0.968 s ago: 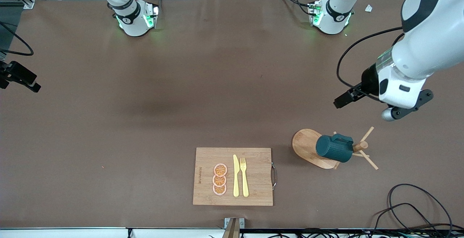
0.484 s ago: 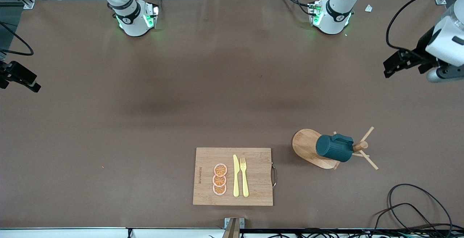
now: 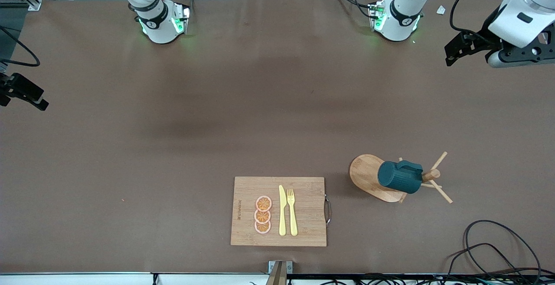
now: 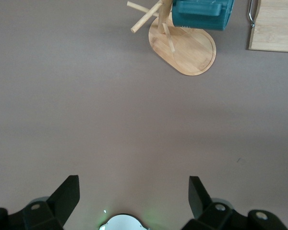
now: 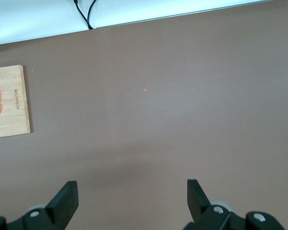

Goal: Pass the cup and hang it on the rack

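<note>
Dark teal cylindrical cup [image 3: 399, 177] hung on light wooden peg rack [image 3: 373, 177], lower right of front view. Left hand [image 4: 133, 195] upper right, spread wide, empty. Right hand [image 5: 132, 197] gaping, empty, waiting.

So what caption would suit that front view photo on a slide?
Teal cup hangs on the wooden rack; open left gripper hovers above bare table.
</note>
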Controlling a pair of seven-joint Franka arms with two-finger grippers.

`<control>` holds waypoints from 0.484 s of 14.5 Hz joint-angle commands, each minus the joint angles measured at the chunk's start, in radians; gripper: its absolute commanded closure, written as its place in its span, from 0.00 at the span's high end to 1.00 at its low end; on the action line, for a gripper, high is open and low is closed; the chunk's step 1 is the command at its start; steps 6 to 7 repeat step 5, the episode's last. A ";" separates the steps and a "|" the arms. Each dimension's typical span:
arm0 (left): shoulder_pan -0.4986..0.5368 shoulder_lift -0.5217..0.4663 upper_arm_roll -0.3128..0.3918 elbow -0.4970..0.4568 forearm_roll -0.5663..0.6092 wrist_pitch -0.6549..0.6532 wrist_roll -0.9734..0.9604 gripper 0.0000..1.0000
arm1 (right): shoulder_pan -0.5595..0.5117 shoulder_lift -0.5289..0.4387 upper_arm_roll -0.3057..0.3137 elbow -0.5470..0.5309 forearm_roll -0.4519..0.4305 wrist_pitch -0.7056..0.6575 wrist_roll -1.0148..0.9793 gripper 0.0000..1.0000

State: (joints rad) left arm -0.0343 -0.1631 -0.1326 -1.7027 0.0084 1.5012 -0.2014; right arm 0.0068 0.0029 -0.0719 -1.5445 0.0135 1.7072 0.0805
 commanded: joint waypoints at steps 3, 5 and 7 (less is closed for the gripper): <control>-0.003 0.004 0.008 0.012 -0.011 0.013 0.094 1.00 | -0.013 -0.020 0.012 -0.013 -0.013 -0.008 0.005 1.00; -0.006 0.013 0.004 0.032 -0.011 0.014 0.093 1.00 | -0.013 -0.020 0.012 -0.014 -0.013 -0.008 0.005 1.00; -0.006 0.013 0.004 0.032 -0.011 0.014 0.093 1.00 | -0.013 -0.020 0.012 -0.014 -0.013 -0.008 0.005 1.00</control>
